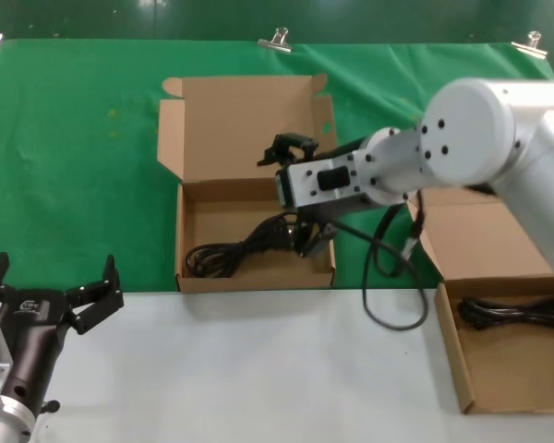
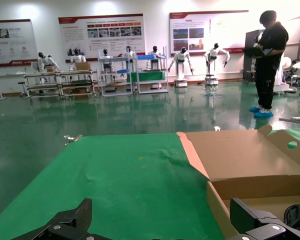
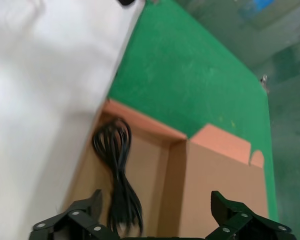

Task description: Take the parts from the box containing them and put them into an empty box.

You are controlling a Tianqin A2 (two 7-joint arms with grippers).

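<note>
White bench (image 1: 258,369) surface fills the foreground, with a green cloth (image 1: 74,138) covering it farther back. Nearest, at the robot's left, the left gripper (image 1: 51,295) hovers over the white surface with fingers spread wide, holding nothing. At the right edge, one open cardboard box (image 1: 499,249) contains a coiled black cord (image 1: 517,314). Farther back, on the cloth, the centre box (image 1: 249,120) holds another black cord bundle (image 1: 240,249) on its floor. The right gripper (image 3: 162,220) hangs over that box's right part, jaws wide apart, just above the bundle's end and gripping nothing.
</note>
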